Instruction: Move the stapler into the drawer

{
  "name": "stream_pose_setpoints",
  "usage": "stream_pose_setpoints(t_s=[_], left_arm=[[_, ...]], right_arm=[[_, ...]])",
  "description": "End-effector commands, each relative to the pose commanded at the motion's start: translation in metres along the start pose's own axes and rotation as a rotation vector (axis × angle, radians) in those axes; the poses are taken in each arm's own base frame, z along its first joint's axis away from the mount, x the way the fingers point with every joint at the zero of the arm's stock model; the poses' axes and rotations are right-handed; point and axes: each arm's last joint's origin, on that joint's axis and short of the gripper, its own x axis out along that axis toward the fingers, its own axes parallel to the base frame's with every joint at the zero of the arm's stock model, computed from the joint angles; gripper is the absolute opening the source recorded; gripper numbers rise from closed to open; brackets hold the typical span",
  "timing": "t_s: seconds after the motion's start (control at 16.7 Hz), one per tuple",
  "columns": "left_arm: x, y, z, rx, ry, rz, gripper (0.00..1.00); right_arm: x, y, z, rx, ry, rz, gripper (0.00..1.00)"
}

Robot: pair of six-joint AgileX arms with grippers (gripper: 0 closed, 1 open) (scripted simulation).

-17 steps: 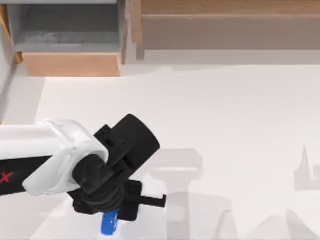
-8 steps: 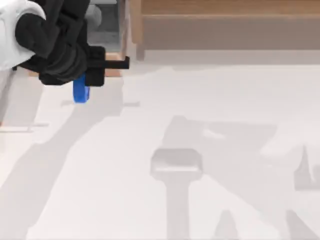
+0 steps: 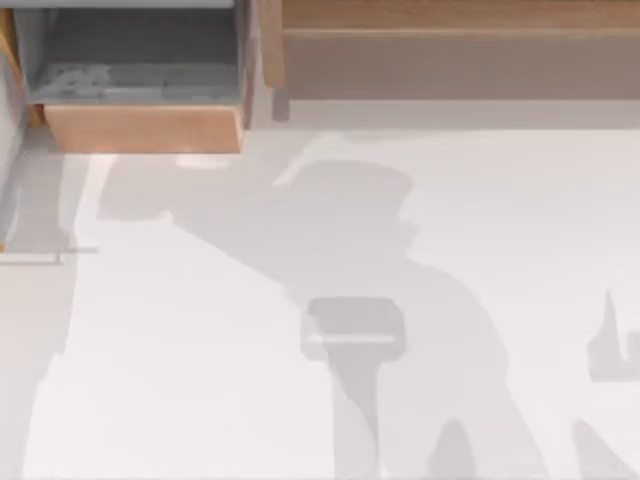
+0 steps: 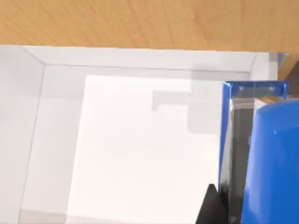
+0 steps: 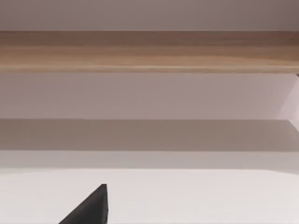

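Observation:
The bright blue stapler (image 4: 261, 158) fills one side of the left wrist view, close to the camera. It hangs over the pale grey floor of the drawer (image 4: 131, 149). A dark finger (image 4: 210, 211) of my left gripper lies against its side, shut on it. From above, the drawer (image 3: 140, 128) stands open at the back left with its tan front panel facing the table. A single dark fingertip (image 5: 91, 207) of my right gripper points toward the long wooden shelf.
The long wooden shelf (image 3: 450, 60) with its brownish-grey recess runs along the back right; it also spans the right wrist view as the shelf (image 5: 149, 51). Arm shadows lie across the white table (image 3: 480, 220).
My left arm carried the stapler from the table's front left up to the drawer at the back left, then passed out of the top view.

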Motion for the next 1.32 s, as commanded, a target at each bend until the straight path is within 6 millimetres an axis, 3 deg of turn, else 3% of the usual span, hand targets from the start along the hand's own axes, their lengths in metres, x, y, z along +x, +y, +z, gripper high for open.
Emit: stream_pose_setpoints(t_s=[0.24, 0.36, 0.48, 1.32], left_arm=[[0.076, 0.069, -0.019, 0.021, 0.183, -0.049, 0.0], [0.108, 0.083, -0.037, 0.03, 0.273, -0.108, 0.0], [0.127, 0.084, -0.051, 0.04, 0.348, -0.162, 0.0], [0.141, 0.081, -0.06, 0.043, 0.371, -0.179, 0.0]], right_arm=[[0.0, 0.0, 0.0, 0.0, 0.0, 0.0, 1.0], [0.0, 0.0, 0.0, 0.0, 0.0, 0.0, 1.0], [0.0, 0.0, 0.0, 0.0, 0.0, 0.0, 1.0], [0.0, 0.0, 0.0, 0.0, 0.0, 0.0, 1.0]])
